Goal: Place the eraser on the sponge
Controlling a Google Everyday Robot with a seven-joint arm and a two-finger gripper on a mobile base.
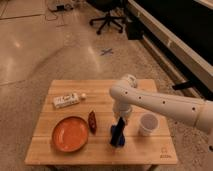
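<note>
My gripper (119, 128) points straight down near the middle of the wooden table (100, 152), at the end of the white arm that reaches in from the right. The blue sponge (115, 139) lies flat directly beneath it, with its edges showing around the gripper's dark tip. A dark elongated shape stands at that tip over the sponge. It could be the eraser, but I cannot tell it apart from the gripper itself.
A white cup (148, 124) stands just right of the sponge. To the left are a dark reddish-brown oval thing (92, 121), a round orange plate (70, 134) and a white capped tube (66, 100). An office chair (107, 20) stands on the floor behind.
</note>
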